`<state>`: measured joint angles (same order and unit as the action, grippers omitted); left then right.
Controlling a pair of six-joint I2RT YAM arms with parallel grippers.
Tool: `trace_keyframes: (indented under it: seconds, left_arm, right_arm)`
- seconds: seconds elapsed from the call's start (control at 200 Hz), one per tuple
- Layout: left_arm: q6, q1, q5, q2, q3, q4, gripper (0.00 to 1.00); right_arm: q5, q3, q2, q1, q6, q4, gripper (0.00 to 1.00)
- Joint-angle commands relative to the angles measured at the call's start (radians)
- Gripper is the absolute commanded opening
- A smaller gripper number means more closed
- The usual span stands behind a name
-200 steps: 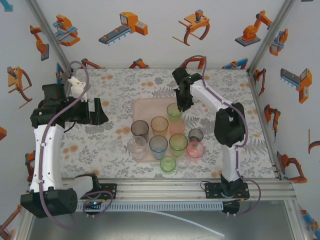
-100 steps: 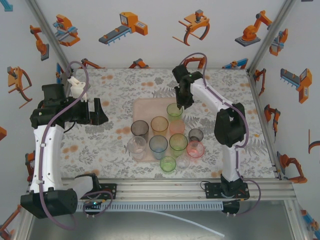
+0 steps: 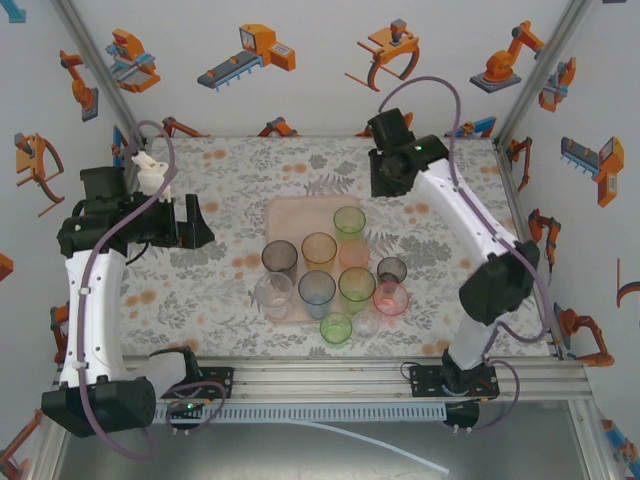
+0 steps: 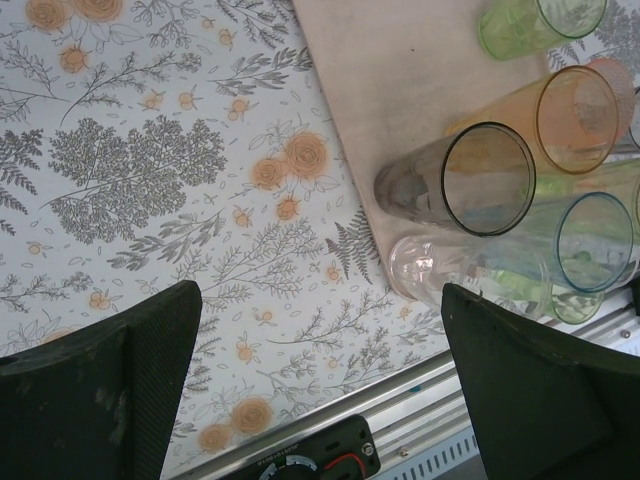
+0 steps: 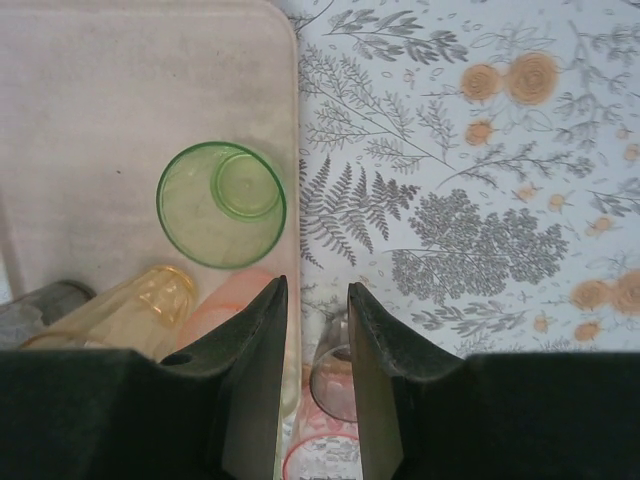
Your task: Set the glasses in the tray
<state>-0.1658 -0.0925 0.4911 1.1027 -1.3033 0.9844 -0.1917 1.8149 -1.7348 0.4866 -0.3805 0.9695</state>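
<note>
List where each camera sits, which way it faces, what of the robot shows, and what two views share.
Top external: above and behind the bases, looking down on the table; left arm and right arm show.
Left wrist: on the left arm, looking down at the tray's left edge; its fingers wide apart.
Right wrist: on the right arm, looking down at the tray's far right corner; its fingers narrowly apart.
Shared: top external and right wrist both show the green glass.
</note>
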Motion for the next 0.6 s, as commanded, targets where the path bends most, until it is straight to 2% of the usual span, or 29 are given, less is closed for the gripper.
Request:
trace_keyframes:
  seconds: [0.0,0.275,0.596]
  left_arm:
    - [0.004,-0.006,0.022,-0.016,-0.021,0.014,0.97]
    - [0.041,-0.008,0.049,-0.05,0.006,-0.013,0.97]
    - [0.026,-0.008,0.067,-0.051,0.01,0.011,0.97]
  right_arm:
    - [-0.044,-0.101,0.125,-0.005,-0.044,0.011,0.32]
    - [-0.011,-0.399,0.422,-0.016,-0.124,0.025,0.32]
    - [0.049,-0.569,0.646,-0.016,-0.211,0.093,0.32]
